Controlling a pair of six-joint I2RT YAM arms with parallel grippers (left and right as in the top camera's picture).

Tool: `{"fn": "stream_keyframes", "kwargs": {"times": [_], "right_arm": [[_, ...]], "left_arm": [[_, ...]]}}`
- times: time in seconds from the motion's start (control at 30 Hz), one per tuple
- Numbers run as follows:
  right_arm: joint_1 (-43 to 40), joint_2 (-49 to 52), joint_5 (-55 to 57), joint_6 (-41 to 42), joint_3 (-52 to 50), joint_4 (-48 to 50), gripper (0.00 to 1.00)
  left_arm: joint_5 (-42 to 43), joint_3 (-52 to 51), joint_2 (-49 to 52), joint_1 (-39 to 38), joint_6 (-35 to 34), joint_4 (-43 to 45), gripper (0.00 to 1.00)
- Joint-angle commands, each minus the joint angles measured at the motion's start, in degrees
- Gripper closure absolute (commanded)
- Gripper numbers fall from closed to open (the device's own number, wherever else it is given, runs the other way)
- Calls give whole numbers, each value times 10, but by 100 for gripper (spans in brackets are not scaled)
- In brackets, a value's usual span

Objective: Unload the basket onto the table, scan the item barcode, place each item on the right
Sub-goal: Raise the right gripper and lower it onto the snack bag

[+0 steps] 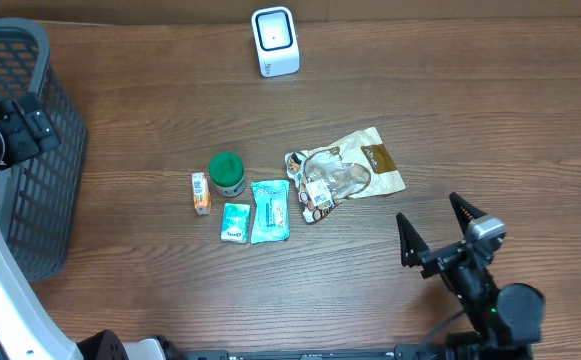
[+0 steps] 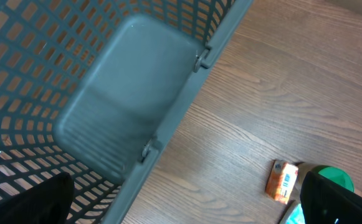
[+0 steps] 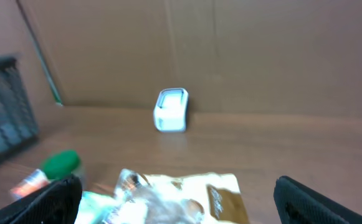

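Near far edge: scanner (image 1: 274, 40); basket (image 1: 30, 150) L.

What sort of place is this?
Probably a mock shop checkout set up on a wooden table: a white barcode scanner at the far edge, packaged goods such as a snack pouch, and a grey mesh basket.

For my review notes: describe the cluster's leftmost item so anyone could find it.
From the grey basket at the left edge of the table, look right to the mid-table cluster. The small packet is nearest the basket, beside the green jar; it alone is orange.
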Motion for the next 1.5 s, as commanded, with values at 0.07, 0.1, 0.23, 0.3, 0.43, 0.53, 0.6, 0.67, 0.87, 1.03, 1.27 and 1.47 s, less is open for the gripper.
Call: {"fn": "stream_keyframes", "kwargs": {"times": [0.07, 0.1, 0.23, 0.3, 0.43, 0.53, 0.6, 0.67, 0.87, 1.03, 1.27, 1.47], "right_arm": [[-3, 93, -29, 14, 178, -104, 0], [-3, 117, -31, 14, 209, -133, 0], [-3, 235, -44, 14, 338, -270, 0], [-3, 289, -57, 14, 382, -322, 0], [-3, 379, -82, 14, 421, -367, 0], [-3, 433, -87, 16, 421, -363, 0], [-3, 470, -100, 16, 421, -340, 0], [0, 518, -128, 16, 425, -306, 0], [41, 744, -100, -2, 618, -386, 0], [76, 913, 2, -4, 826, -476, 0], [116, 1016, 66, -36, 875, -448, 15], [156, 1080, 83, -151, 874, -449, 22]], "left_arm": [[-5, 8, 2, 2, 13, 1, 0], [-5, 8, 2, 2, 13, 1, 0], [-5, 8, 2, 2, 13, 1, 1], [-5, 8, 2, 2, 13, 1, 1], [-5, 8, 2, 2, 13, 1, 0], [-5, 8, 2, 2, 13, 1, 1], [-5, 8, 2, 2, 13, 1, 1], [-5, 8, 2, 2, 13, 1, 1], [-5, 8, 2, 2, 13, 1, 0], [-5, 8, 2, 2, 13, 1, 1], [-5, 8, 2, 2, 13, 1, 0], [-5, 8, 2, 2, 13, 1, 1]]}}
